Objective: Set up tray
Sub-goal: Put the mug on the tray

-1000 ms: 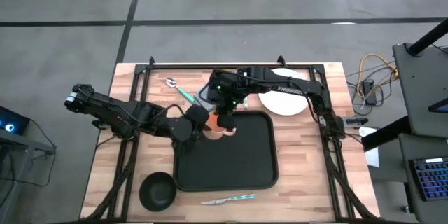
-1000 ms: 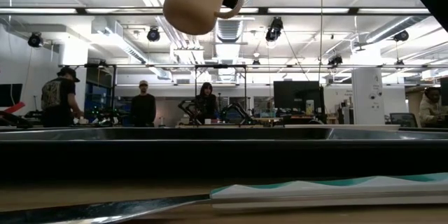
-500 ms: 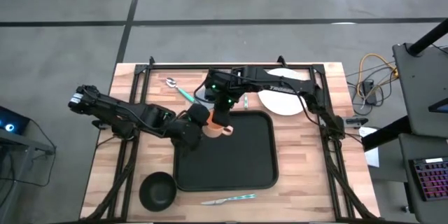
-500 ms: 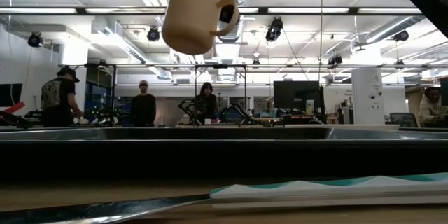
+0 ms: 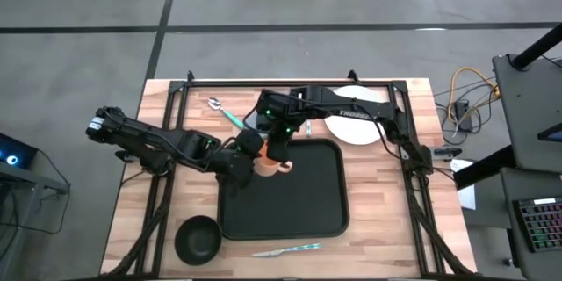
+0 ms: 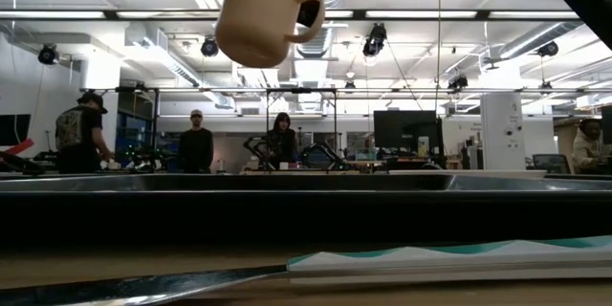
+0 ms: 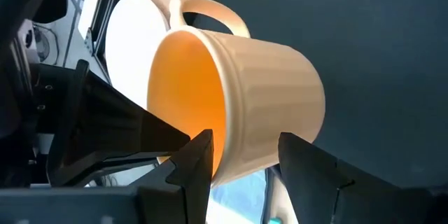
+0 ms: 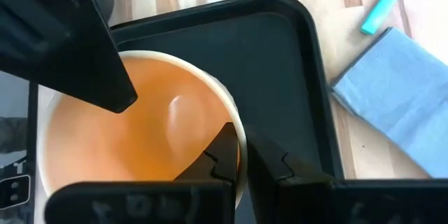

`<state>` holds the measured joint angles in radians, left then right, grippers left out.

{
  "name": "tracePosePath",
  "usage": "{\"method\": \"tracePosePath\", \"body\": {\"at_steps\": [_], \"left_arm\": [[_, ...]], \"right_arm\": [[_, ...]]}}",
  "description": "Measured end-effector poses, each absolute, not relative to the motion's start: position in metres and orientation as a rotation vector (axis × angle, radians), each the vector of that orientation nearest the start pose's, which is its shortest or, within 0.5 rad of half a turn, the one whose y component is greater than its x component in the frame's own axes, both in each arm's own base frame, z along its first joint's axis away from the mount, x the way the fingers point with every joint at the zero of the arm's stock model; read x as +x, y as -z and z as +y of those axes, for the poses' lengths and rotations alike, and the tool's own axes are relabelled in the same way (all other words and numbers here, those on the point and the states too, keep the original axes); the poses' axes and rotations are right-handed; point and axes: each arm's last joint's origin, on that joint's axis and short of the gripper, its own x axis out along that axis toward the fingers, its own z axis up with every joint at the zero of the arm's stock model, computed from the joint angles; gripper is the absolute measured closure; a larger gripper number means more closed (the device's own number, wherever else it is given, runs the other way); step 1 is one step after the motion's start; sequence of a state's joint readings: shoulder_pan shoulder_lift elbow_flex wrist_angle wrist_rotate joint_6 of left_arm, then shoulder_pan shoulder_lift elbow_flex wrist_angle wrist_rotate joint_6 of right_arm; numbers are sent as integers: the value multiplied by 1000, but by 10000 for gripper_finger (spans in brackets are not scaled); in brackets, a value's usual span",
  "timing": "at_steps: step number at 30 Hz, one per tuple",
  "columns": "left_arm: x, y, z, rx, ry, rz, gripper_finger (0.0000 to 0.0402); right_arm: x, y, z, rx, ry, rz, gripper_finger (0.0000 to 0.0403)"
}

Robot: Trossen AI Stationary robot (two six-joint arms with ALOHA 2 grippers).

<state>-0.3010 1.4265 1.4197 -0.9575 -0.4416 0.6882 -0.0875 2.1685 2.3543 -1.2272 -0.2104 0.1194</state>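
The tray point(image 5: 294, 191) lies in the middle of the table point(image 5: 386, 228). Above its far left corner a cream mug point(image 5: 266, 165) with an orange inside hangs in the air, clear of the tray. Only the right gripper holds it. The left gripper point(image 7: 241, 155) is part open around the mug wall, one finger point(image 7: 192, 161) inside and one outside. The right gripper point(image 8: 241, 155) is clamped on the rim, its fingers nearly together. A plate point(image 5: 356, 128) lies at the far right, a spoon point(image 5: 225, 112) far left, a bowl point(image 5: 198, 239) near left, and a knife point(image 5: 288, 249) near the tray's near edge.
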Motion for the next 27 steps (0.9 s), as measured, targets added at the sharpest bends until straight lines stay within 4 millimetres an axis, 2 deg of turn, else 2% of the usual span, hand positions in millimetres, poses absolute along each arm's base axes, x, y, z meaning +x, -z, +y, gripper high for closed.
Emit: {"method": "tracePosePath", "body": {"at_steps": [4, 10, 17, 21, 27], "left_arm": [[273, -347, -72, 982, 186, 908, 281], [274, -346, -73, 973, 200, 897, 385], [275, -347, -73, 958, 181, 891, 399], [276, -351, -73, 948, 160, 872, 401], [275, -355, -72, 916, 127, 868, 401]], "right_arm": [[446, -344, -33, 246, -64, 1033, 395], [448, -349, -33, 216, -85, 974, 388], [445, -363, -32, 206, -95, 904, 353], [438, -374, -31, 195, -127, 883, 326], [417, -401, -28, 212, -141, 828, 277]]}}
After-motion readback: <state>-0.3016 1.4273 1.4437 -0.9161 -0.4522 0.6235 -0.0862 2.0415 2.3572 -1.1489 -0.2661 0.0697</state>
